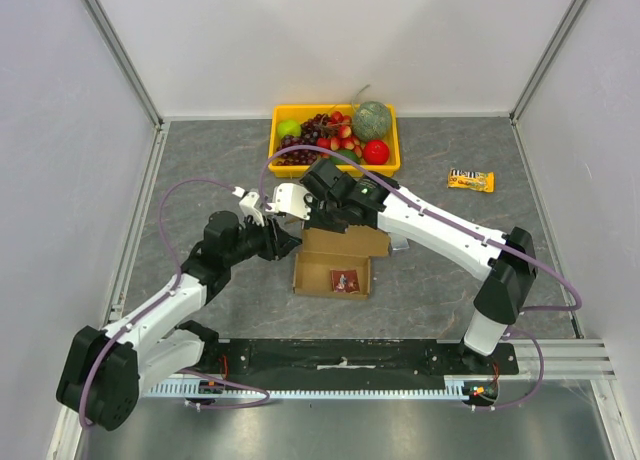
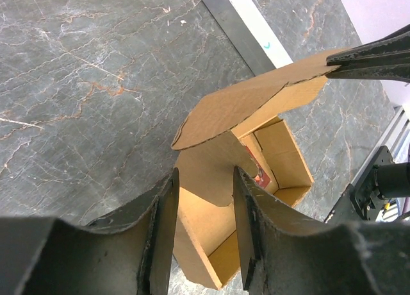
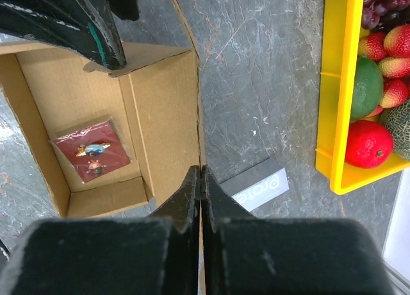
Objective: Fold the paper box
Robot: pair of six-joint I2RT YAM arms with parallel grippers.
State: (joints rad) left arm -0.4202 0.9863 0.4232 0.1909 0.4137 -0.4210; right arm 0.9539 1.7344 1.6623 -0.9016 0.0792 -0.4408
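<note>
Mid-table on the grey marbled tabletop point(image 1: 450, 270), the plain brown cardboard paper box point(image 1: 345, 243) sits half formed, a small red packet point(image 3: 91, 149) lying inside. We see the right gripper point(image 3: 200, 173) pinched shut on the lid's edge. The left gripper point(image 2: 205, 174) has its jaws apart astride a rounded side flap. We would tuck that flap fully inward before lowering the lid.
</note>
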